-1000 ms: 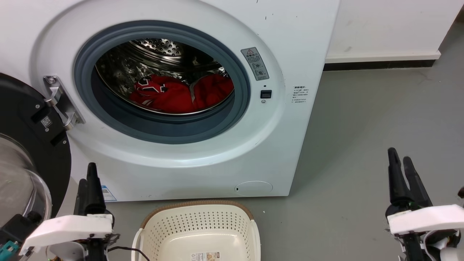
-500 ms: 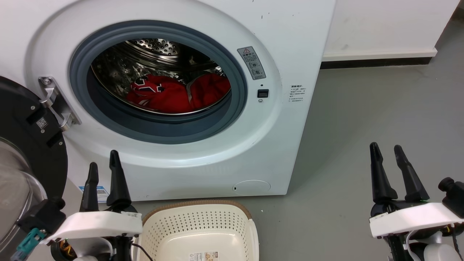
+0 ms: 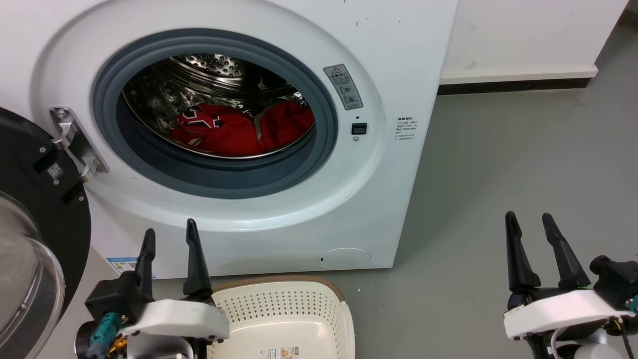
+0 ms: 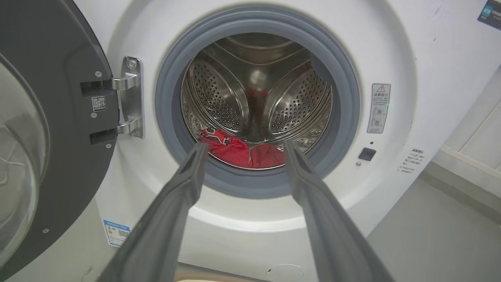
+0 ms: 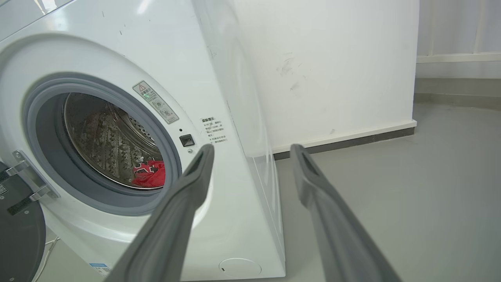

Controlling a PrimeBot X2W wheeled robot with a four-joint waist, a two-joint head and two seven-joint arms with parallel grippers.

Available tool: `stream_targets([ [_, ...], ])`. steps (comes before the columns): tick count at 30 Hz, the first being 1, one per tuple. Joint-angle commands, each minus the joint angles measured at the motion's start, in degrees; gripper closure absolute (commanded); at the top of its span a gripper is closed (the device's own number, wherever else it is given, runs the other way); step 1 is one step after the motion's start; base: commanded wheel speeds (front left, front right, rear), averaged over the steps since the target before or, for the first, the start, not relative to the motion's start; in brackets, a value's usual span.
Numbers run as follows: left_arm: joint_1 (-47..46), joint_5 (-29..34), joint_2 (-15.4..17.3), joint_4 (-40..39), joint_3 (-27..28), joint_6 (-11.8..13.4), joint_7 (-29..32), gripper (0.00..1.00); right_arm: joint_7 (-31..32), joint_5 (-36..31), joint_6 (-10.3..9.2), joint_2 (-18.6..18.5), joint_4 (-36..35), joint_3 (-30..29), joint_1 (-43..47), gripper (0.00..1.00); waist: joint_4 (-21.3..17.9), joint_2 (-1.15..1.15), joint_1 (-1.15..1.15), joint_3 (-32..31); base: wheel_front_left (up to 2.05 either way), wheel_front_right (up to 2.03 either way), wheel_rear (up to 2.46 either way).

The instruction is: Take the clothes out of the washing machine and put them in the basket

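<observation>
- Currently, the clothes [image 3: 234, 132] are heaped at the bottom of the drum [image 3: 209, 65] inside the washing machine [image 3: 398, 50]; none are yet in the basket [image 3: 279, 309].
- To the left, the door [image 3: 30, 164] is swung wide, so the porthole [image 3: 214, 174] is left clear for reaching.
- The basket is set mouth-up on the floor [image 3: 498, 149] before the machine, below the porthole, likely to keep the carry short.
- Nothing is held by the left end effector [image 3: 170, 229]: it is released and aimed at the porthole, and the clothes are framed between its fingers [image 4: 176, 203].
- Also released and empty is the right end effector [image 3: 528, 217], parked well right of the machine.
- The heap's long axis is laid left-right across the drum bottom.
</observation>
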Motion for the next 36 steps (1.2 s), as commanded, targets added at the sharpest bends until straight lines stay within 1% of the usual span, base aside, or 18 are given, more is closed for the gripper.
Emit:
stream_targets([
  [1, -0.58, 1.47, 0.97, -0.27, -1.13, 1.36, -0.63, 0.0, -0.52, -1.53, -0.01, -0.14, -0.28, -0.1, -0.3, 0.0, 0.0, 0.0, 0.0, 0.0, 0.0, 0.0, 0.0],
  [4, -0.59, 1.81, 1.96, 0.58, -3.1, 3.48, -1.07, 0.0, -0.93, -3.51, -0.01, -0.15, 0.04, 0.3, -0.19, 0.0, -0.02, 0.0, 0.0, -0.02, 0.0, 0.0, 0.0],
  [7, -0.18, 1.1, 2.1, 1.59, -3.66, 3.89, -1.48, 0.0, -1.36, -5.62, -0.01, -0.15, 0.27, 0.69, 0.08, 0.0, -0.08, 0.0, 0.0, -0.06, 0.0, 0.0, 0.0],
  [9, 0.24, 0.4, 1.72, 2.16, -3.31, 2.97, -1.74, 0.0, -1.68, -6.83, -0.01, -0.15, 0.52, 0.8, 0.3, 0.0, -0.11, 0.0, 0.0, -0.12, 0.0, 0.0, 0.0],
  [13, 1.24, -0.11, 0.72, 4.22, -1.49, -0.7, -2.3, 0.0, -2.23, -9.38, -0.01, -0.16, 1.1, 0.84, 0.66, 0.0, -0.21, 0.0, 0.0, -0.28, 0.0, 0.0, 0.0],
  [15, 1.27, 1.0, 0.28, 5.3, -0.62, -2.48, -2.56, 0.0, -2.43, -10.47, -0.01, -0.16, 1.21, 0.97, 0.6, 0.0, -0.29, 0.0, 0.0, -0.3, 0.0, 0.0, 0.0],
  [18, 1.17, 4.33, -0.01, 5.85, -0.1, -3.9, -2.99, 0.0, -2.85, -12.36, -0.01, -0.16, 1.31, 1.15, 0.74, 0.0, -0.4, 0.0, 0.0, -0.3, 0.0, 0.0, 0.0],
  [20, 1.22, 6.83, -0.03, 6.02, -0.18, -3.88, -3.2, 0.0, -3.11, -13.45, -0.01, -0.16, 1.33, 1.3, 0.88, 0.0, -0.45, 0.0, 0.0, -0.34, 0.0, 0.0, 0.0],
  [24, 1.6, 10.7, 0.1, 5.82, -1.13, -2.99, -3.68, 0.0, -3.6, -15.88, -0.01, -0.16, 1.22, 1.34, 1.13, 0.0, -0.47, 0.0, 0.0, -0.47, 0.0, 0.0, 0.0],
  [31, 2.43, 13.74, 0.47, 5.56, -2.3, -1.92, -4.43, 0.0, -4.32, -17.35, -0.01, -0.17, 1.55, 1.35, 1.19, 0.0, -0.49, 0.0, 0.0, -0.61, 0.0, 0.0, 0.0],
  [32, 2.52, 13.83, 0.37, 5.57, -2.37, -2.04, -4.6, 0.0, -4.48, -17.05, -0.01, -0.17, 1.77, 1.29, 1.29, 0.0, -0.49, 0.0, 0.0, -0.63, 0.0, 0.0, 0.0],
  [33, 2.63, 13.22, -0.19, 5.29, -2.01, -2.87, -4.72, 0.0, -4.7, -16.4, -0.01, -0.16, 2.4, 1.37, 1.59, 0.0, -0.47, 0.0, 0.0, -0.63, 0.0, 0.0, 0.0],
  [34, 2.63, 13.22, -0.19, 5.29, -2.01, -2.87, -4.72, 0.0, -4.7, -16.4, -0.01, -0.16, 2.4, 1.37, 1.59, 0.0, -0.47, 0.0, 0.0, -0.63, 0.0, 0.0, 0.0],
  [36, 3.11, 12.19, -1.1, 4.94, -1.01, -4.21, -4.99, 0.0, -4.84, -14.87, -0.02, -0.17, 3.11, 0.97, 1.86, 0.0, -0.44, 0.0, 0.0, -0.61, 0.0, 0.0, 0.0],
])
